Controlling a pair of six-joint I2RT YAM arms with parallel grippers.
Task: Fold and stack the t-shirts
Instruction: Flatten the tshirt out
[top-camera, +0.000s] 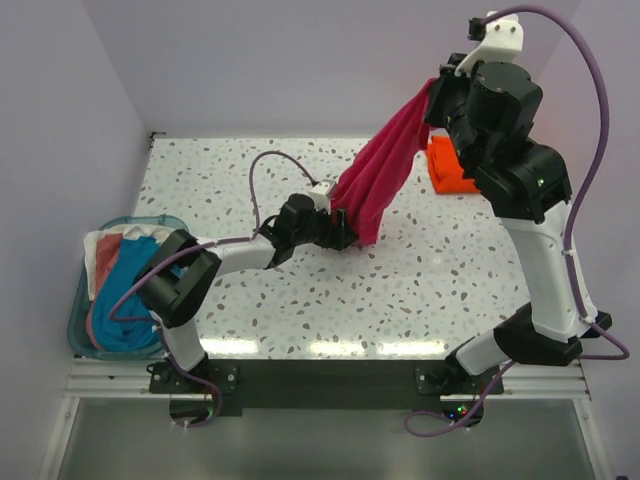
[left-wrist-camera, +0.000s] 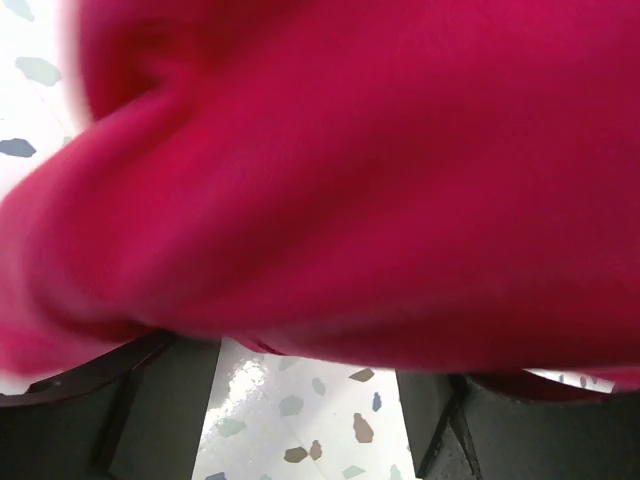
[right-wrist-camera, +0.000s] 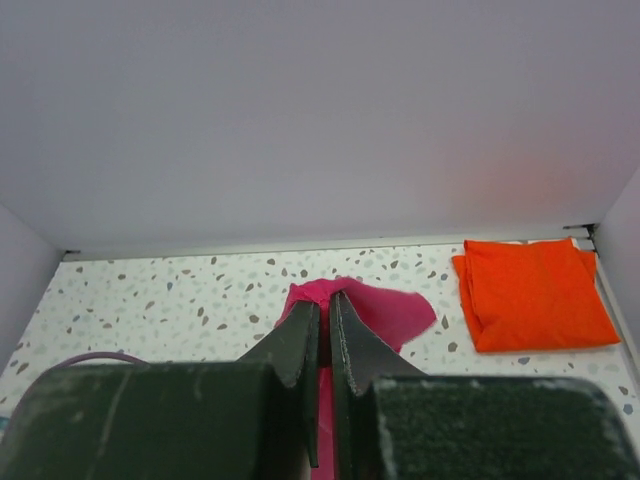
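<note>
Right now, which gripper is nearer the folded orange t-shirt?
Right. The right gripper, shut on the top of the pink t-shirt, hangs raised close to the orange t-shirt at the table's far right. The left gripper is mid-table at the pink t-shirt's lower end, farther away.

The table has a flat white top with grey and brown terrazzo speckles, bounded by pale walls at the left, far and right sides.

Items lying directly on it:
- An orange t-shirt, folded into a flat rectangle, lies at the far right corner close to both walls.
- A translucent teal tray stands at the near left edge. It holds a blue cloth, a white cloth and a red cloth, bunched together.
</note>
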